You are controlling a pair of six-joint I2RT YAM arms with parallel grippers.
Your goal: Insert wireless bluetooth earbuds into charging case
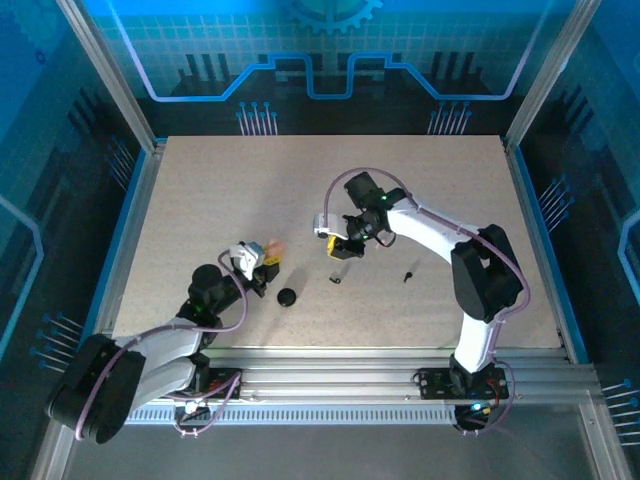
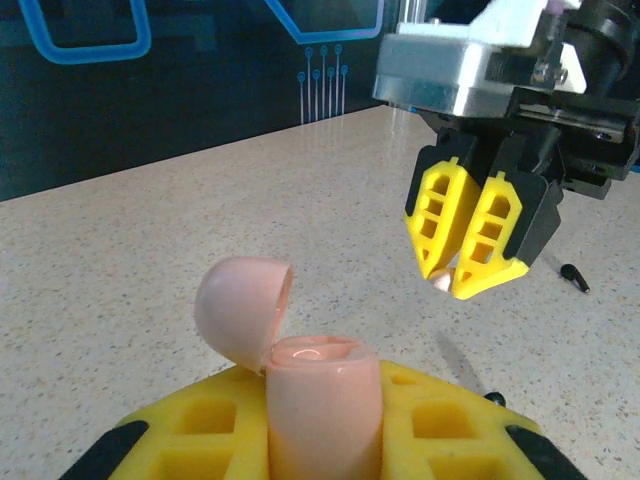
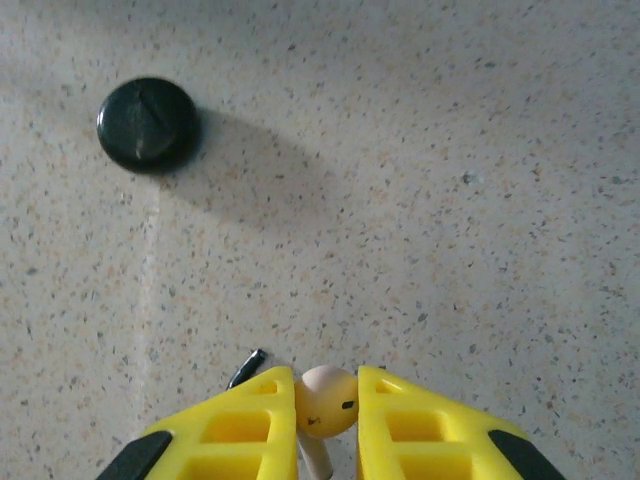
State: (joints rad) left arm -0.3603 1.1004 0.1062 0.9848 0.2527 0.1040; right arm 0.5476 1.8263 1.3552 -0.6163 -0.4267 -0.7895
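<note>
Pink earbud (image 3: 325,400) — pinched by right hand (image 3: 326,385), above mid tabletop (image 1: 200,200). Left hand (image 1: 262,262) clamps pink case (image 2: 320,400), lid open — near-left. Black case (image 1: 287,297) on tabletop, just right of left hand. Black earbud (image 1: 407,275) further right.

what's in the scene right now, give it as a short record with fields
left tool: shut on pink case, lid hinged open
right tool: shut on pink earbud, held above the table
black case: closed, resting on table
black earbud: lying loose on table
</note>
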